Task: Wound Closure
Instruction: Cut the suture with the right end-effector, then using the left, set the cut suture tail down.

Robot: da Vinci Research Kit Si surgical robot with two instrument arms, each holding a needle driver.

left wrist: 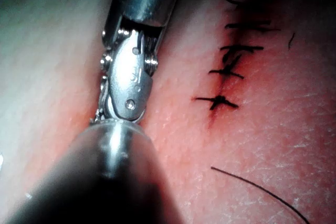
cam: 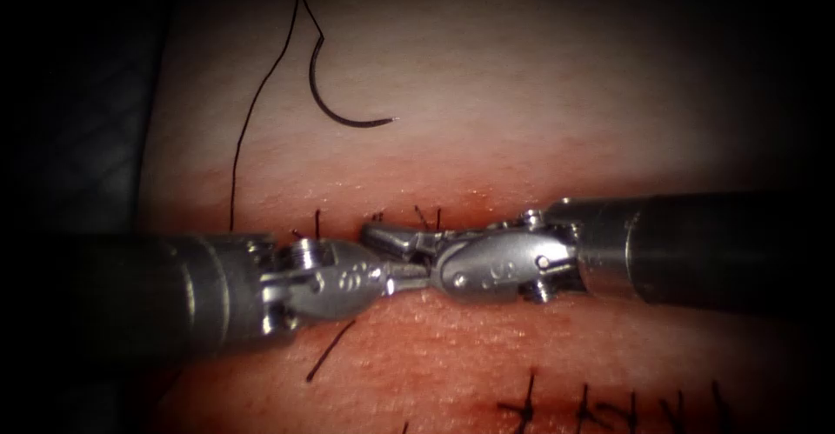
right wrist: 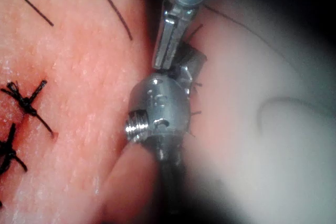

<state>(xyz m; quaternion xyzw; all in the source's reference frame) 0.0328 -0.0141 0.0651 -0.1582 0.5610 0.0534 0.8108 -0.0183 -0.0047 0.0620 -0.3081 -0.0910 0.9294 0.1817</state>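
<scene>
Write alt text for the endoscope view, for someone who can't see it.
Two needle drivers meet tip to tip over the tissue: the left tool from the left, the right tool from the right. The curved needle lies free on the tissue above them, its thread trailing down toward the left tool. Finished stitches sit below.

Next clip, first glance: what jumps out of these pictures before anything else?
The two tools meet tip to tip at the middle of the endoscope view, the left tool and the right tool low over the tissue. Above them the curved needle lies free on the pale tissue, held by neither tool and not in the tissue, its thread trailing down to the left tool. A row of dark knotted stitches closes the cut.
</scene>
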